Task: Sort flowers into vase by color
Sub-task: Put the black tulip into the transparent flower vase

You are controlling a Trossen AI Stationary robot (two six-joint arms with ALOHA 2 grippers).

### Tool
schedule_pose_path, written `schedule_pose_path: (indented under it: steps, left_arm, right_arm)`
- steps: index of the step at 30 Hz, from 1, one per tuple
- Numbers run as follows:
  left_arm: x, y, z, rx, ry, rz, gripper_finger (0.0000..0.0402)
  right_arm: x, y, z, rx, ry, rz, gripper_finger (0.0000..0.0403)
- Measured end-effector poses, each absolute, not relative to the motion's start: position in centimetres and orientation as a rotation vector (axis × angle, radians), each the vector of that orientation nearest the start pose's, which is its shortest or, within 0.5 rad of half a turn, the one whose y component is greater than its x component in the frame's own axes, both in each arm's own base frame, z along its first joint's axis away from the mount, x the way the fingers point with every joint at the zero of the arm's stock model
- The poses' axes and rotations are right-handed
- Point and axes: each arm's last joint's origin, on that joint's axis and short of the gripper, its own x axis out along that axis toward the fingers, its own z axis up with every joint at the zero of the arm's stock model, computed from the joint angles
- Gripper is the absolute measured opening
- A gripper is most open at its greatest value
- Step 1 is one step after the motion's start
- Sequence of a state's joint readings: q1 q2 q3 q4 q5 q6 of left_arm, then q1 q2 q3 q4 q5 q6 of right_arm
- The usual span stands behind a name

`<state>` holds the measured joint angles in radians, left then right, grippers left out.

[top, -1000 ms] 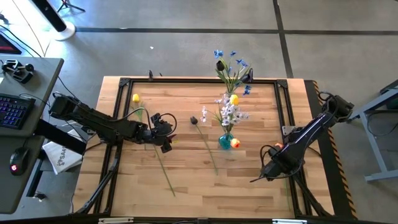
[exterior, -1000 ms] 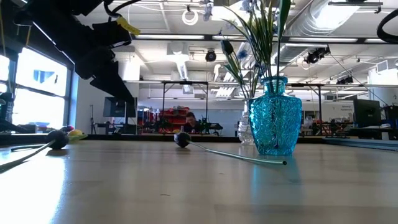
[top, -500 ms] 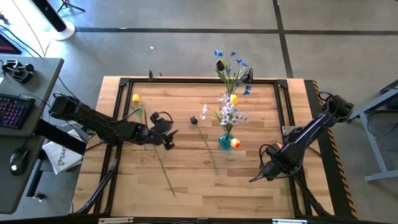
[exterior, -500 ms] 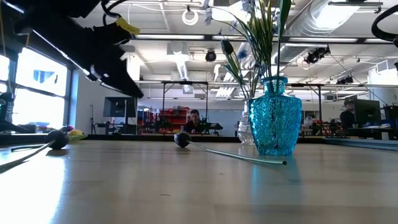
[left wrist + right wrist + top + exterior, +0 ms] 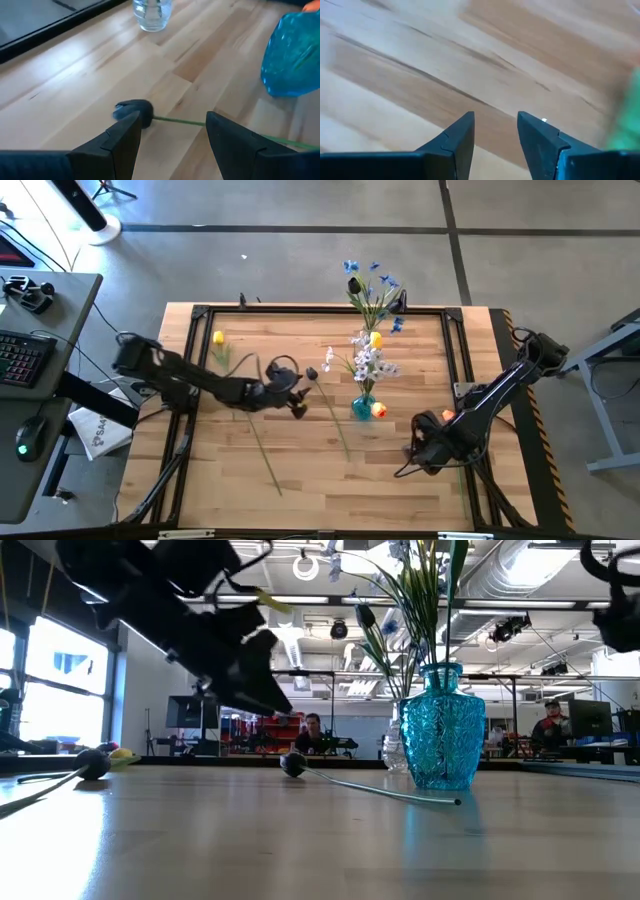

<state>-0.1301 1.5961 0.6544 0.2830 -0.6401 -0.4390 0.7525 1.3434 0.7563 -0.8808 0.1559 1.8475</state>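
Step in hand: approach to a pick. Left gripper [image 5: 297, 402] hovers over the near-black flower [image 5: 312, 375] lying mid-counter, jaws apart and empty, its head and green stem showing between them in the left wrist view [image 5: 136, 111]

Next move, as judged: lower, straddle the thin stem just behind the head, close, lift, carry to a vase; a stem flat on wood leaves little to catch

Flowers: most stand in the blue vase [image 5: 362, 408]; an orange-red head [image 5: 378, 410] leans out above its rim; a yellow flower [image 5: 218, 338] and another long stem [image 5: 262, 452] lie loose on the counter [image 5: 300, 500]

Other items: clear glass vase [image 5: 151, 12] beyond the dark flower

Obstruction: blue vase stands near the stem's far end; a wide swing could tip it

Right gripper [image 5: 420, 460]: over bare counter at the right side, jaws apart, holding nothing
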Motion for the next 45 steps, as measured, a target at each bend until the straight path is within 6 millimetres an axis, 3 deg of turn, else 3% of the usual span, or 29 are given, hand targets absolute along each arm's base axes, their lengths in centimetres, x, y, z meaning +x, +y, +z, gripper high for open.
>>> schedule_pose_path:
  steps: [5, 11, 16, 21, 25, 29, 34, 38, 45]
  left_arm:
    - [31.6, -1.7, 13.3, -0.082, 0.599, 0.626, 0.0211]
    - [33.2, 0.1, 12.0, 0.032, 0.724, 0.657, 0.0211]
    - [33.3, 2.7, 12.5, 0.157, 0.769, 0.701, 0.0211]
    - [32.5, 7.2, 13.3, 0.332, 0.853, 0.782, 0.0211]
    - [31.6, 9.5, 14.5, 0.267, 0.854, 0.768, 0.0211]
    - [31.0, 8.5, 15.8, 0.105, 0.820, 0.721, 0.0211]
    - [30.1, 5.5, 16.9, -0.176, 0.778, 0.769, 0.0211]
    - [30.2, 4.1, 16.6, -0.378, 0.761, 0.747, 0.0211]
    - [31.5, 4.2, 14.5, -0.497, 0.723, 0.759, 0.0212]
  right_arm:
    - [16.6, 14.2, 18.2, 0.816, 1.007, -0.678, 0.0147]
    - [17.0, 14.1, 18.4, 0.744, 0.900, -0.646, 0.0147]
    - [17.1, 14.0, 18.5, 0.691, 0.853, -0.643, 0.0147]
    - [17.2, 13.9, 18.6, 0.661, 0.802, -0.651, 0.0147]
    - [17.3, 13.8, 18.7, 0.630, 0.757, -0.656, 0.0147]
    - [17.3, 13.7, 18.8, 0.612, 0.708, -0.668, 0.0147]
    - [17.4, 13.6, 18.9, 0.595, 0.670, -0.675, 0.0147]
    - [17.4, 13.6, 18.9, 0.568, 0.660, -0.669, 0.0147]
    - [17.5, 13.6, 19.0, 0.518, 0.648, -0.655, 0.0147]
